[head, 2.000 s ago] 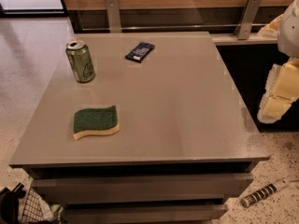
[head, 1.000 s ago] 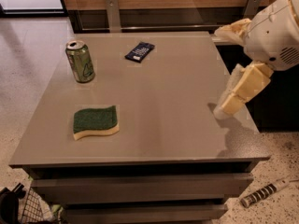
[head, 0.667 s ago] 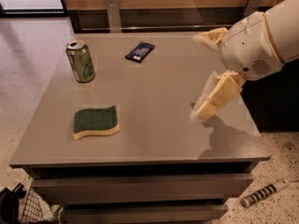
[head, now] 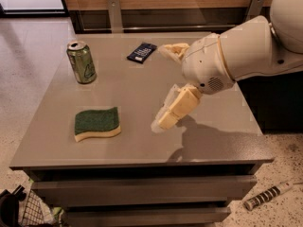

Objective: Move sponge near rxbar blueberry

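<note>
The sponge [head: 97, 123], dark green on top over pale yellow foam, lies flat near the front left of the grey table [head: 222, 136]. The rxbar blueberry [head: 142, 52], a dark navy wrapper, lies at the back middle. My gripper [head: 161, 86] hangs above the table's middle, right of the sponge and in front of the bar. It is open and empty, one finger [head: 173, 48] pointing towards the bar and the other finger [head: 175, 109] angled down towards the table.
A green soda can [head: 82, 62] stands upright at the back left, left of the bar. A wooden wall with metal brackets [head: 113, 13] runs behind the table. A wire basket [head: 28, 212] and a striped handle [head: 267, 195] lie on the floor.
The arm has swung in from the right edge to above the table's middle, moving left and lower. The sponge, bar and can have not moved.
</note>
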### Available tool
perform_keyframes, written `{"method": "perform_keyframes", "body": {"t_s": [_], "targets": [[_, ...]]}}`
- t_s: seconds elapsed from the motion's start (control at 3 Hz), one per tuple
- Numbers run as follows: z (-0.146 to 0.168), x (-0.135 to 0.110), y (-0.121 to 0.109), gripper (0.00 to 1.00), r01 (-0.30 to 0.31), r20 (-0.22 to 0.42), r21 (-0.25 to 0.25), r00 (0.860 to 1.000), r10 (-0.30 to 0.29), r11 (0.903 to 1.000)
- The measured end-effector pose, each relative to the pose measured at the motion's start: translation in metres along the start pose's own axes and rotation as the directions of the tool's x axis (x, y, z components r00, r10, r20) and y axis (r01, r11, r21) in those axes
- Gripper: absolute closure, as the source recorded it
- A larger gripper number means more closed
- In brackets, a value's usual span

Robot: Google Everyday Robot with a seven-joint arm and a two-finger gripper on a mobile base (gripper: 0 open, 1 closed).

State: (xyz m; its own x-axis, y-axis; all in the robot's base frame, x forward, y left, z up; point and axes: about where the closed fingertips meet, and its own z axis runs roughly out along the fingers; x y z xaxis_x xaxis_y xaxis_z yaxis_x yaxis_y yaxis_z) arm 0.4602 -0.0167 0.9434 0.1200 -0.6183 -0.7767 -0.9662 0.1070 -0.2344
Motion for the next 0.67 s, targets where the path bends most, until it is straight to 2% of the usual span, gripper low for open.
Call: {"method": "perform_keyframes", "body": {"t_s": [0.33, 0.67], "targets": [[0.000, 0.000, 0.000, 0.00, 0.000, 0.000, 0.000, 1.000, 0.000, 1.0000], [0.028, 0.003, -0.004, 0.00, -0.010, 0.059, -0.032, 0.998, 0.012, 0.9994]]}}
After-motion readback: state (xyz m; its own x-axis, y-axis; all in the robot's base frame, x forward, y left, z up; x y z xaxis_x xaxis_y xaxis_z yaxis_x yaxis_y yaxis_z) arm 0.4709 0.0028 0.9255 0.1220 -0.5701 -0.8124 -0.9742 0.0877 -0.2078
